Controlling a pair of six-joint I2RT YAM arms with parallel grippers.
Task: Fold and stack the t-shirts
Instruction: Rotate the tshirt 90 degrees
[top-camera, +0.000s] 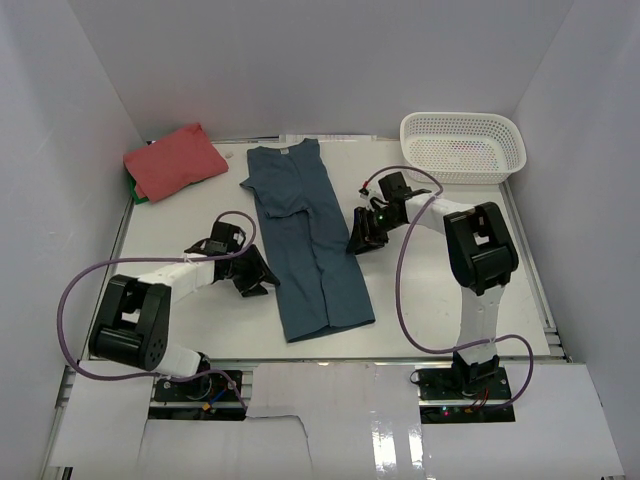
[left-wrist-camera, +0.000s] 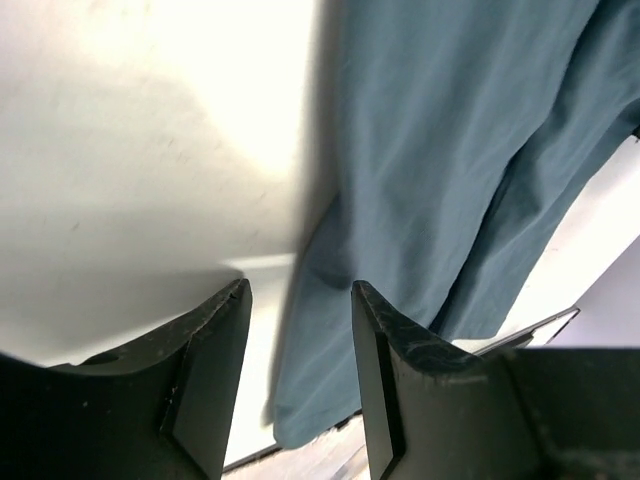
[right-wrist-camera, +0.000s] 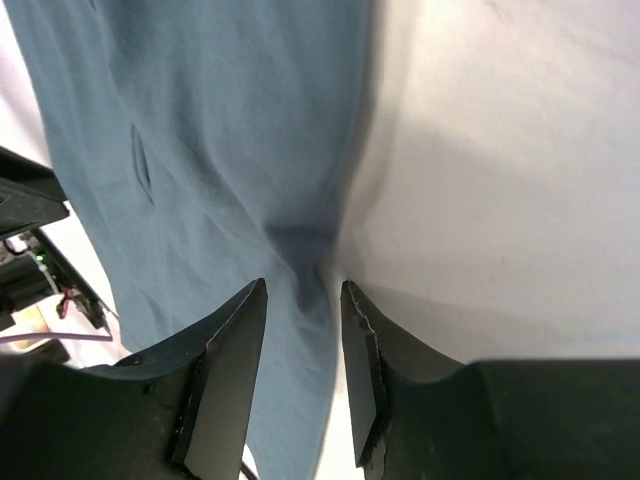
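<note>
White table (top-camera: 430, 300), pale walls (top-camera: 330, 60), teal t-shirt (top-camera: 305, 240)

Bare table (top-camera: 530, 280) right of teal shirt (top-camera: 305, 235); basket (top-camera: 463, 146) far corner.

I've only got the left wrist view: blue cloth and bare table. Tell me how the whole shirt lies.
Observer: The teal shirt lies flat as one long narrow strip down the middle of the table.
Operator: Report the right hand.
Observer: The right hand sits at the strip's right edge, across the strip from the left hand, with its jaws apart and nothing clamped.
Operator: Give me the other shirt.
Observer: The coral-red shirt lies folded in the far left corner, on top of a green item.
</note>
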